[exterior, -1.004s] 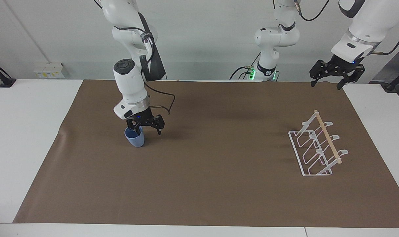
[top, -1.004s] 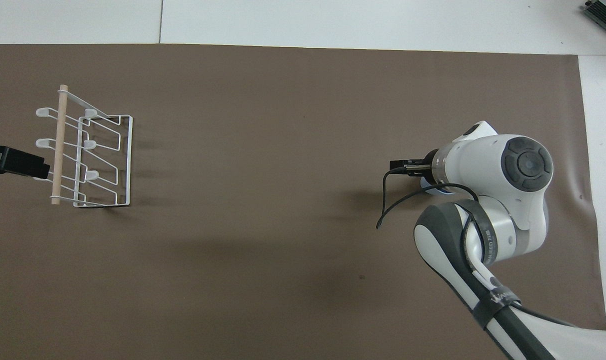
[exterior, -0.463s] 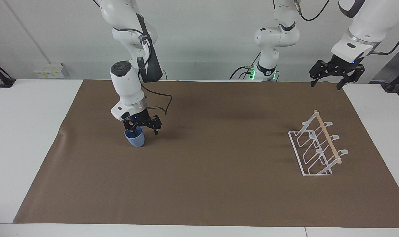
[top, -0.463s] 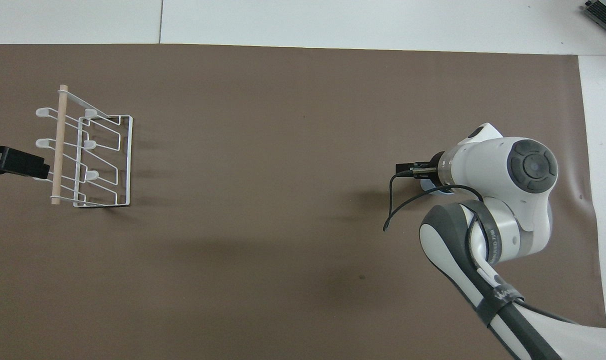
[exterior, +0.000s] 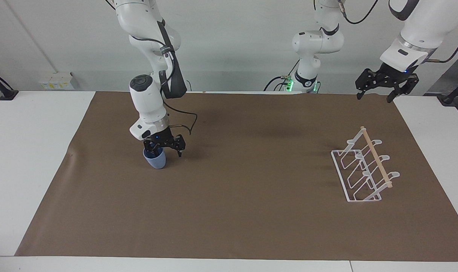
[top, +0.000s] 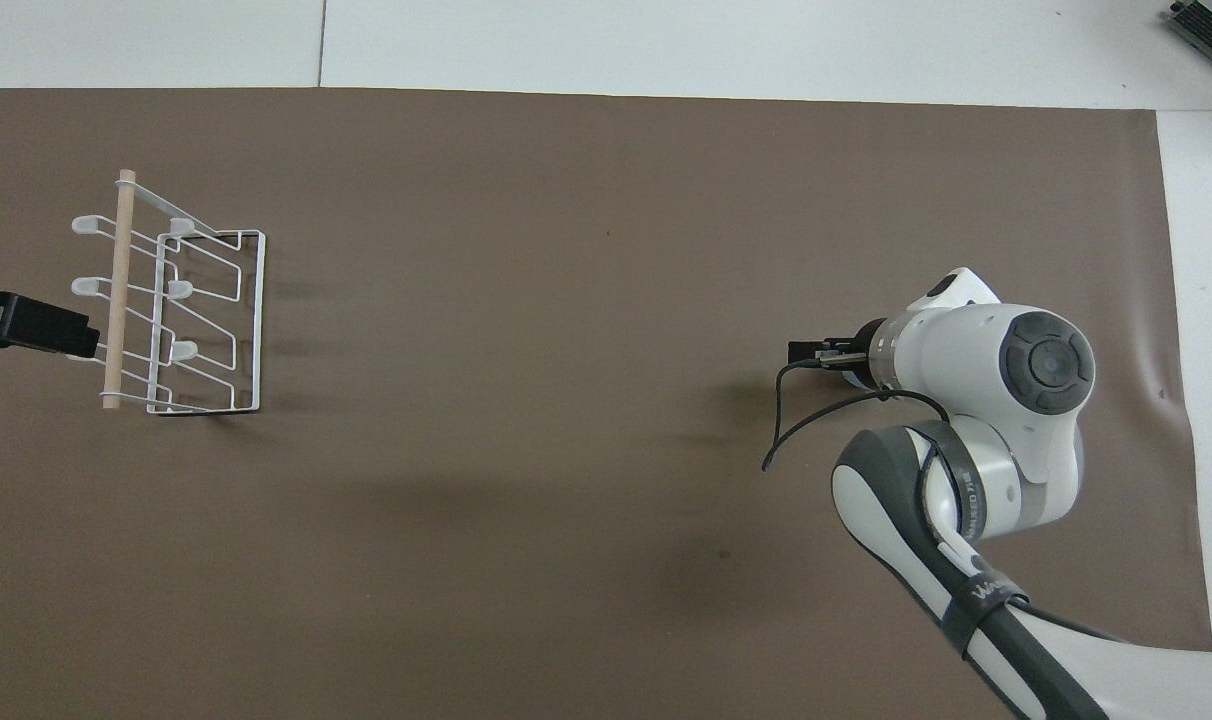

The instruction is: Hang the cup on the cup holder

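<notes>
Table (exterior: 32, 158): your brown mat (exterior: 251, 211) covers most of it; nothing else sits on it but rack and cup.
Rack (exterior: 365, 170): it stands at the left arm's end of the mat, about 3 o'clock in the facing view, and you can see every prong bare. Nothing hung yet.
Left gripper (exterior: 376, 94): up in the air at 1 o'clock, fingers spread, holding nothing. This arm waits.
Right gripper (exterior: 164, 148): down at the cup, about 9 o'clock of the mat's middle. One finger dips inside the rim, the other hangs outside on the side toward the rack. Jaws wide; I can't tell you whether they pinch the wall yet.
Cup (exterior: 155, 159): upright on the mat at the right arm's end, well apart from the rack.
Progress: early, I'd say. You've got the reach done; the grasp, the lift, the carry across and the hanging are all left.
</notes>
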